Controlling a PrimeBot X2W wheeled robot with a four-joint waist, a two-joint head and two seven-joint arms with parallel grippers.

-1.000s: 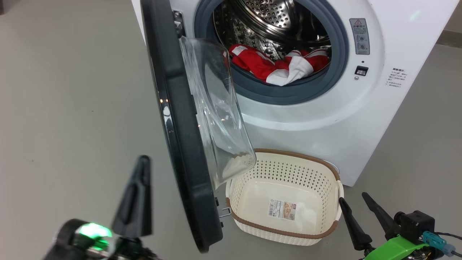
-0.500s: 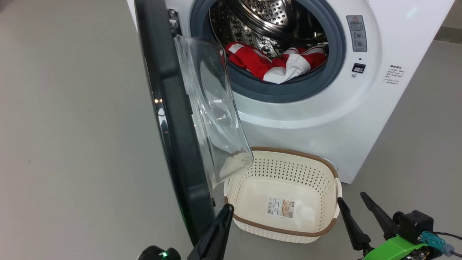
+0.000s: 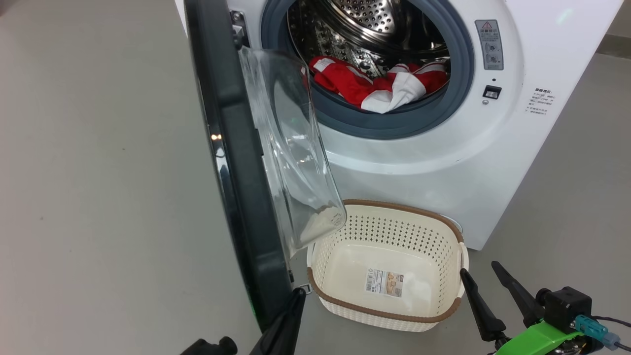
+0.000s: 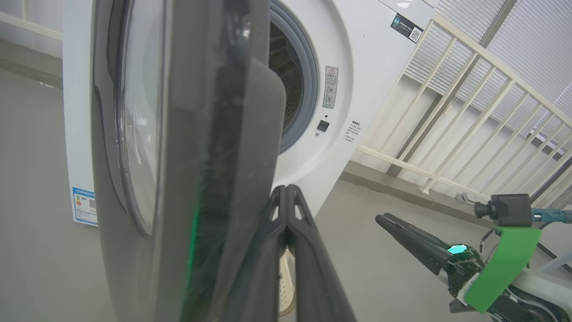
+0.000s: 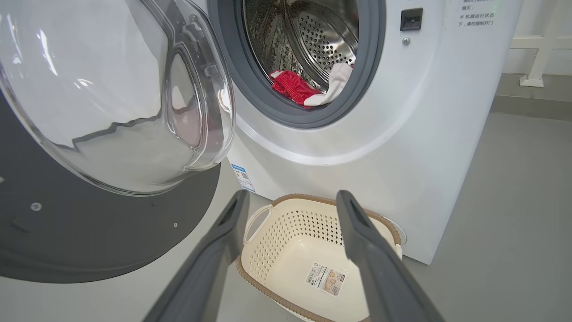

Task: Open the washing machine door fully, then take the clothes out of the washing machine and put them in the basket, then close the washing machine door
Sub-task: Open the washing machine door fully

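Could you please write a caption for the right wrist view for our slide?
Open right end effector facing the empty basket; door open, red clothes in the drum.

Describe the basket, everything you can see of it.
The basket is a small cream-white plastic tub, rounded-rectangular, with perforated walls, a brown woven-look rim and white side handles. It stands upright and empty on the grey floor, just in front of the washing machine, with a paper label stuck to its bottom.
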